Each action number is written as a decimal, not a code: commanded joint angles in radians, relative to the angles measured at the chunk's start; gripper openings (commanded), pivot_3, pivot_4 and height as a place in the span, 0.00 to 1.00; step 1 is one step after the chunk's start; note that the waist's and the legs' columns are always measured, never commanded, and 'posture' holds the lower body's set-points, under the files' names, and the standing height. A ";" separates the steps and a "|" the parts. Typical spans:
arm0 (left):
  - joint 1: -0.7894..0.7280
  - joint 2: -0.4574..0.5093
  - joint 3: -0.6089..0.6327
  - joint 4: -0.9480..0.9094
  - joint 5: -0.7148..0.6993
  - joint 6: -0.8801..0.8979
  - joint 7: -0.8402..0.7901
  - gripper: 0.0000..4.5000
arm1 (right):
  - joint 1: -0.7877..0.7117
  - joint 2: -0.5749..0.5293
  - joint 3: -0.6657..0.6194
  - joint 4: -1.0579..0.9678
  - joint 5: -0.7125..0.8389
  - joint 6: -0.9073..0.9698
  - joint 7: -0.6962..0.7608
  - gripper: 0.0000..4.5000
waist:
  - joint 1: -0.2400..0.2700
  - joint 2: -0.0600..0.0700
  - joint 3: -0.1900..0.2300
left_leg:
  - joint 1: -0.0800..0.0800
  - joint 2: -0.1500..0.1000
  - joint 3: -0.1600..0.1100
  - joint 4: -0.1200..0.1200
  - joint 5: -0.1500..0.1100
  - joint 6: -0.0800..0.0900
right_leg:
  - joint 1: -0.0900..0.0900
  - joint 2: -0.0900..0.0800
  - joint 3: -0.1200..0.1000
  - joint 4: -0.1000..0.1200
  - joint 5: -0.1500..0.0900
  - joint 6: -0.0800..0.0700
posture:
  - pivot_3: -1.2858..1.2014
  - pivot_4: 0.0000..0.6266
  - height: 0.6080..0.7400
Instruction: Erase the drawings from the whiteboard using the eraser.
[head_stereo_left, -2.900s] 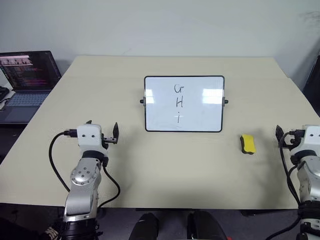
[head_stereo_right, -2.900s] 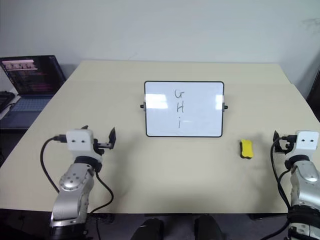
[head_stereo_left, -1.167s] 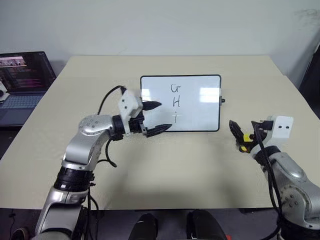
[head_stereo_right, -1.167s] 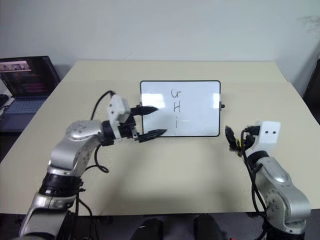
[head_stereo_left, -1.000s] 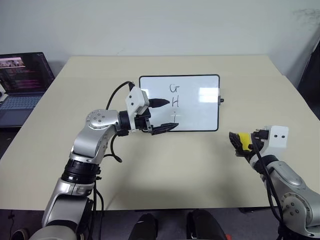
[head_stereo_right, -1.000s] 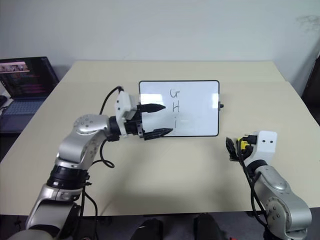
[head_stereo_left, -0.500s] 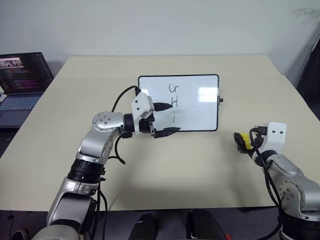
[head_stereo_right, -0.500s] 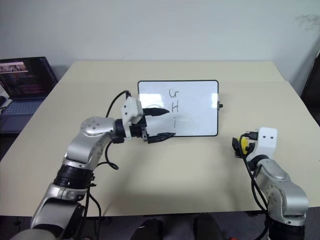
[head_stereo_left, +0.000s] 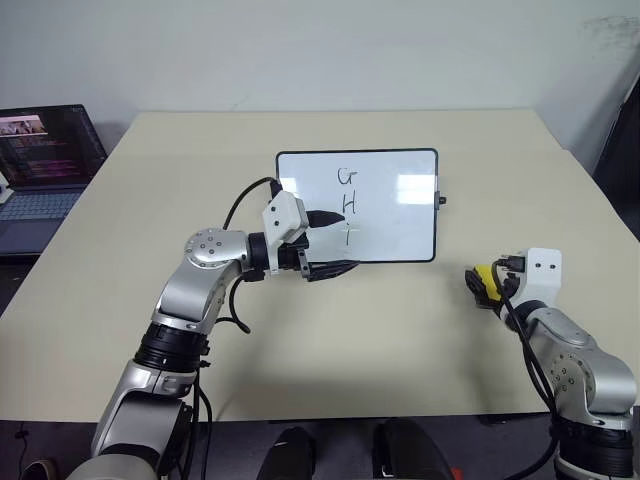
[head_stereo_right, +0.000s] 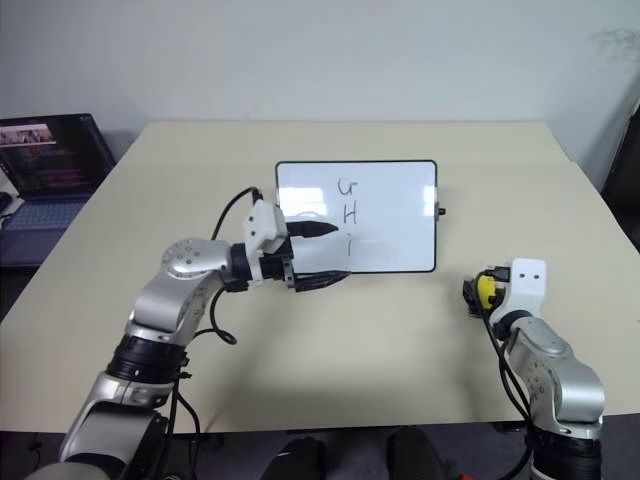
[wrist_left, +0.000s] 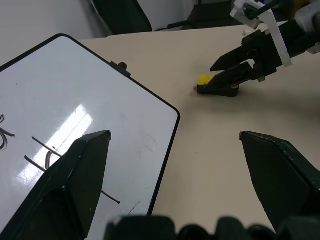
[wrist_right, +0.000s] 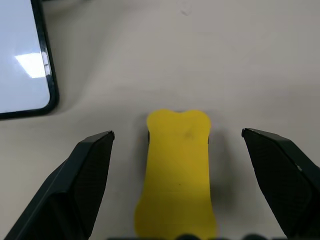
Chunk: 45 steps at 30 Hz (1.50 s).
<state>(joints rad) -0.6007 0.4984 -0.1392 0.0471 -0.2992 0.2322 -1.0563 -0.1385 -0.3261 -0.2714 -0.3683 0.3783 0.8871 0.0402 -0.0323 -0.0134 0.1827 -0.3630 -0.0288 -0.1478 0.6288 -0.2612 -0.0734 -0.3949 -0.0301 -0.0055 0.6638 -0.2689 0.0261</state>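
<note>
The whiteboard (head_stereo_left: 357, 205) stood on the middle of the table (head_stereo_left: 330, 330), with the drawings (head_stereo_left: 346, 205), the letters G, H and I, in a column on its white face. My left gripper (head_stereo_left: 330, 242) reached in from the left in front of the board's lower left corner, its two black fingers spread wide, one in front of the white surface and one by the lower edge, holding nothing. The eraser (wrist_right: 178, 171), yellow, lay on the table to the right of the board and nearer than it, well apart from it. My right gripper (wrist_right: 178, 200) sat around it, jaws spread wide, one finger on each side, neither touching the block.
</note>
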 joint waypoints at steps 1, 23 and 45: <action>-0.005 0.005 0.010 -0.043 -0.003 -0.005 0.002 1.00 | -0.015 -0.005 -0.010 -0.008 -0.008 -0.029 0.009 0.99 | 0.000 0.000 0.000 | 0.000 0.000 0.000 0.000 0.000 0.000 | 0.000 0.000 0.000 0.000 0.000 0.000 | 0.52 0.24 1.00; 0.010 0.005 0.008 -0.052 0.002 -0.004 0.002 1.00 | -0.059 -0.004 0.003 0.087 -0.059 -0.060 0.034 0.91 | 0.000 0.000 0.000 | 0.000 0.000 0.000 0.000 0.000 0.000 | 0.000 0.000 0.000 0.000 0.002 -0.003 | 0.52 0.24 1.00; 0.029 0.004 0.030 -0.055 0.060 0.030 0.134 1.00 | -0.032 -0.018 0.051 0.010 -0.079 -0.154 0.102 0.30 | 0.000 0.000 0.000 | 0.000 0.000 0.000 0.000 0.000 0.000 | 0.000 0.000 0.000 0.001 0.002 -0.003 | 0.52 0.24 1.00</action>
<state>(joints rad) -0.5702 0.4998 -0.1375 0.0348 -0.2516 0.2598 -0.9581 -0.1730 -0.3256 -0.2366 -0.2892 0.3040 0.7829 0.1139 -0.0326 -0.0134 0.1827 -0.3628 -0.0284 -0.1474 0.6290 -0.2612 -0.0734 -0.3951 -0.0301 -0.0050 0.6643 -0.2674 0.0237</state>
